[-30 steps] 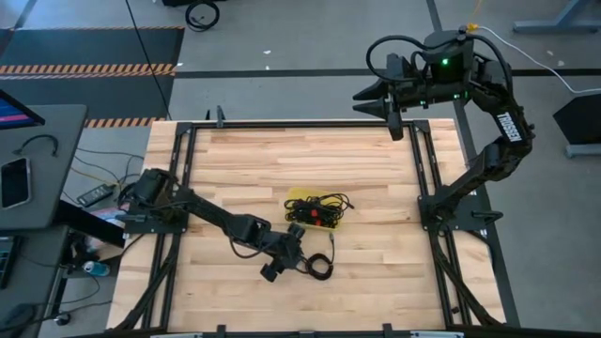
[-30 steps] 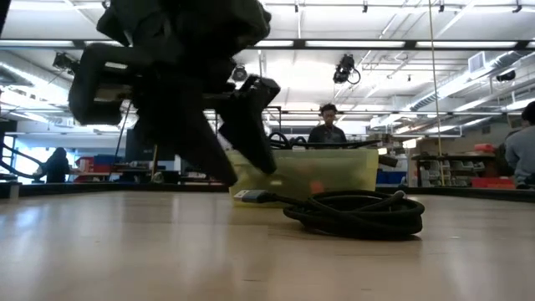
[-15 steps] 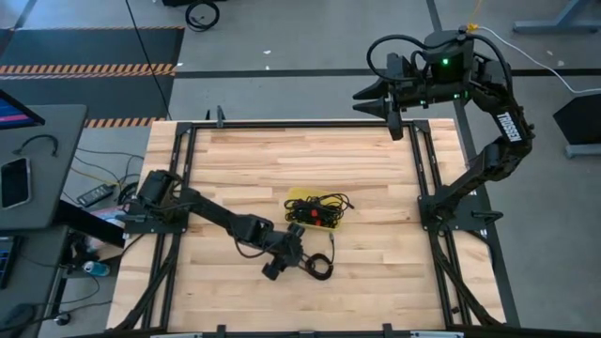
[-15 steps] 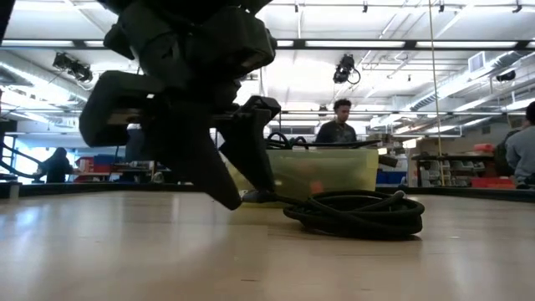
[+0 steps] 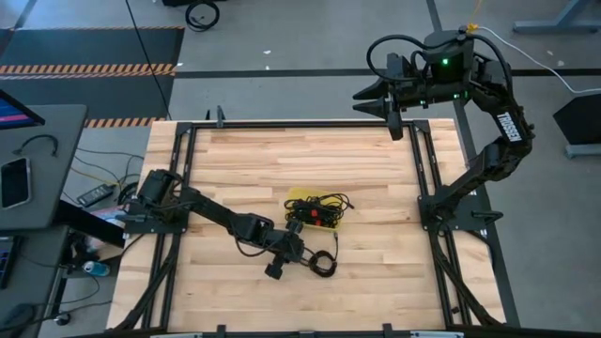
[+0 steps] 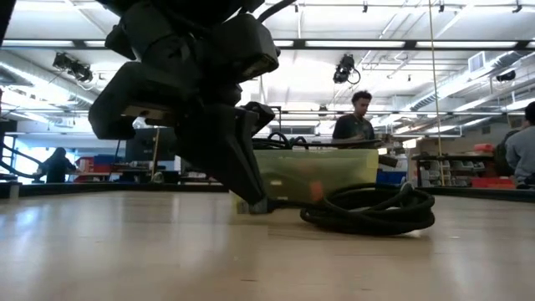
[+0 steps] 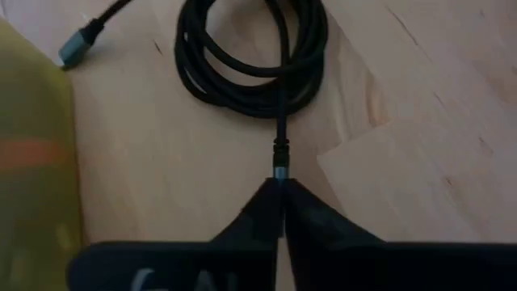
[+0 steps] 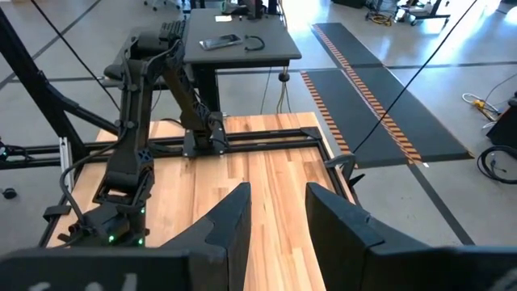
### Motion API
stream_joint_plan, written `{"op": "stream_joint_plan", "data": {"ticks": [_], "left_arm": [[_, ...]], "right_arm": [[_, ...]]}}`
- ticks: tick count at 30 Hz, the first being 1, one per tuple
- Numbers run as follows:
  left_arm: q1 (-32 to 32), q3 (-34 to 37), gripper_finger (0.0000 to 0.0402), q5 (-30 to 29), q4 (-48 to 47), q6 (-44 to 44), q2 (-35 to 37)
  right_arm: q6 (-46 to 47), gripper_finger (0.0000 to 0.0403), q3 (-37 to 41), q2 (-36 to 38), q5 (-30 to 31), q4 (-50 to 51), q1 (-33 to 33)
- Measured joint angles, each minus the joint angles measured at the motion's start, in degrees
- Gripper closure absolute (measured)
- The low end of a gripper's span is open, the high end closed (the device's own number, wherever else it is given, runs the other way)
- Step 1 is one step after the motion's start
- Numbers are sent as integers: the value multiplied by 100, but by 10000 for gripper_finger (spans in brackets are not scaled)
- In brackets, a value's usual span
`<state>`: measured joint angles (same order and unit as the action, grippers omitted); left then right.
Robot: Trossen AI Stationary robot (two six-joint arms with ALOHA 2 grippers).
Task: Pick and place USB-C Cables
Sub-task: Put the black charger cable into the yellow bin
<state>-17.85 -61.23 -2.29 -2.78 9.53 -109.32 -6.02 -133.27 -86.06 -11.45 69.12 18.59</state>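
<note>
From above we see a square table [image 5: 244, 160] of pale butcher-block planks, with visible grain and seams, edged by a black metal frame. Near its centre sits a shallow yellow tray [image 5: 302, 199], translucent and straight-walled in the low view, holding a tangle of thin black USB-C cables [image 5: 324, 208] with a spot of red among them. Just beside the tray, on the bare wood toward the table's near edge, lies a single coiled cable [image 5: 322, 265]: a round, flat loop of matte braided black cord, several turns thick.

The left gripper [image 7: 279, 184] is lowered to the table beside this coil. In the left wrist view we see its two dark wedge-shaped fingers [image 7: 319, 220] pressed together on the small metallic plug at the end of the cord, which runs straight from the coil into the pinch. A second silvery-grey connector [image 7: 77, 42] lies loose on the wood near the tray's wall.

The right gripper [image 5: 368, 97] is held beyond the table's far edge, well apart from the cables; in its own wrist view we see its smooth tapered fingers [image 8: 234, 222] standing apart with nothing between them.

In the low view, people [image 6: 354, 121] show in the room behind.
</note>
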Motion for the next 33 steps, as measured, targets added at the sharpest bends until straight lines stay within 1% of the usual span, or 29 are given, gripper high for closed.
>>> {"op": "stream_joint_plan", "data": {"ticks": [10,15,20,28,33], "left_arm": [[2,0,399,-6,-3,-191,2],[0,0,390,-4,8,-294,2],[0,0,356,-4,65,-150,2],[-33,-299,270,-6,196,750,13],[2,-305,221,-9,80,736,-51]], "right_arm": [[-9,277,0,0,1,2,0],[-13,277,0,0,1,2,0],[-14,277,0,0,1,3,0],[-15,277,0,-2,1,70,0],[-15,277,0,-2,1,155,0]]}}
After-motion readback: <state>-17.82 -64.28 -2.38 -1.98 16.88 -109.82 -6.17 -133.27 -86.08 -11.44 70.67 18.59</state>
